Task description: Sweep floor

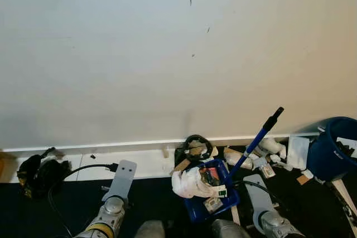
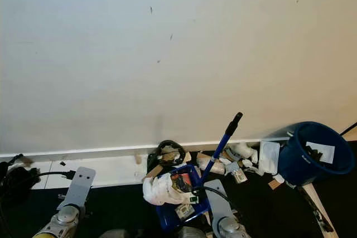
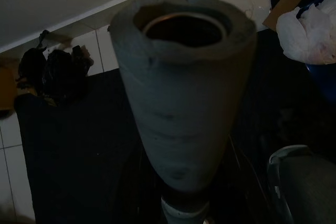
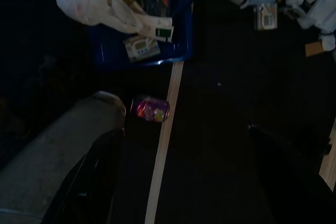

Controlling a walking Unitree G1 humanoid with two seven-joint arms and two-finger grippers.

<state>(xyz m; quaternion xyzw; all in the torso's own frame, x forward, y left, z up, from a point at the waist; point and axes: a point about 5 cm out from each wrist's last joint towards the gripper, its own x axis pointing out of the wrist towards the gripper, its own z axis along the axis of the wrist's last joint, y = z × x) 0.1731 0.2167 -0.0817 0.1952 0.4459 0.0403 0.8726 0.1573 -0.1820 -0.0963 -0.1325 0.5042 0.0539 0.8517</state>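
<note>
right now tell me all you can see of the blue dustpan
The blue plastic dustpan lies on the dark floor near the white baseboard, heaped with a crumpled white plastic bag, small packets and scraps. Its long blue handle with a black grip rises tilted toward the wall. More white litter lies beside it, and a blue bucket stands further right.

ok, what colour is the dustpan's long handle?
Blue shaft with a black grip on top; the long dustpan handle shows best in the left eye view.
</note>
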